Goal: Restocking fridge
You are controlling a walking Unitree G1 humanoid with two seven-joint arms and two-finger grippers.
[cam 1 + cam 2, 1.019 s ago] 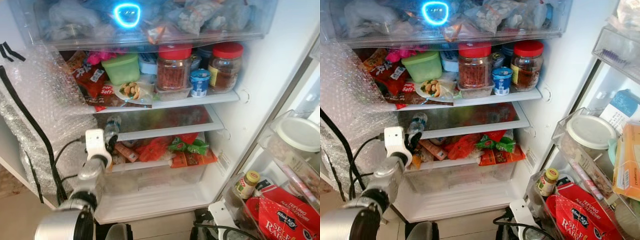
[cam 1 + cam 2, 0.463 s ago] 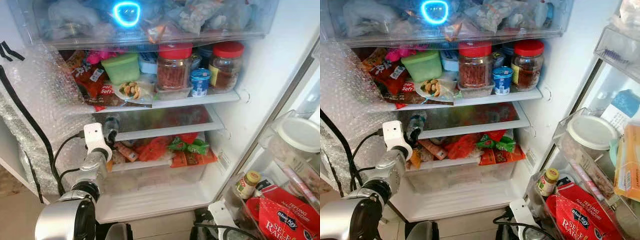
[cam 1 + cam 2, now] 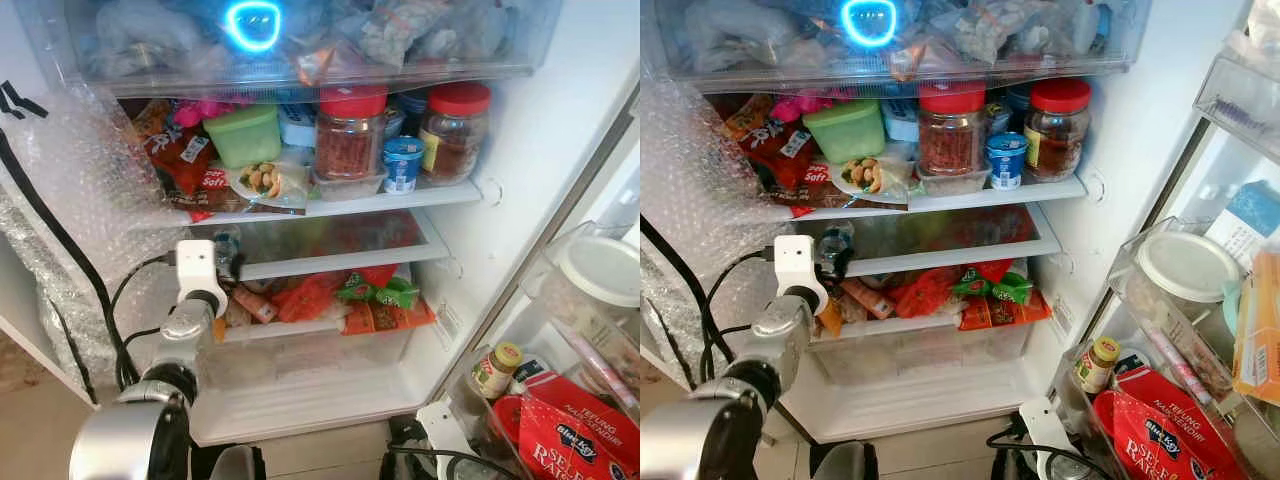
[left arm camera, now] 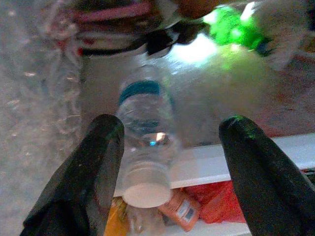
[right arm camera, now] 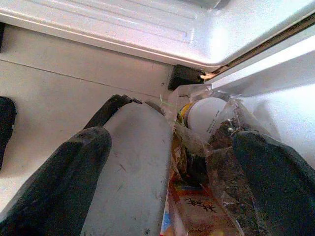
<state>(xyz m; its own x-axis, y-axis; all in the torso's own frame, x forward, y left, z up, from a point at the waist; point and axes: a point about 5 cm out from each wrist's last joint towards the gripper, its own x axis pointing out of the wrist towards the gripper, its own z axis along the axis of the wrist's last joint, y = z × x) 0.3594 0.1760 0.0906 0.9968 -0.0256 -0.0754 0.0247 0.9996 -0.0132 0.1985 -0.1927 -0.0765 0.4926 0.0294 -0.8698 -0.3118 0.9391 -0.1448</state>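
A clear water bottle (image 3: 226, 243) with a blue label lies at the left end of the fridge's glass middle shelf (image 3: 340, 238). My left gripper (image 3: 226, 266) is open at the shelf's front edge, level with the bottle. In the left wrist view the bottle (image 4: 145, 142) lies between the spread fingers (image 4: 93, 162), close beside one of them. I cannot tell whether it touches that finger. My right gripper (image 5: 172, 139) hangs open low by the fridge door, over the floor and a plastic bag (image 5: 206, 147).
The top shelf (image 3: 390, 203) holds red-lidded jars (image 3: 347, 133), a green tub (image 3: 243, 135) and snack packets. Red and green packets (image 3: 340, 298) fill the shelf under the bottle. Bubble wrap (image 3: 80, 200) covers the left wall. The door racks (image 3: 585, 330) on the right carry jars and boxes.
My left wrist has risen and moved a little right, closer to the glass shelf. The bottle stays at nearly the same spot on the shelf's left end.
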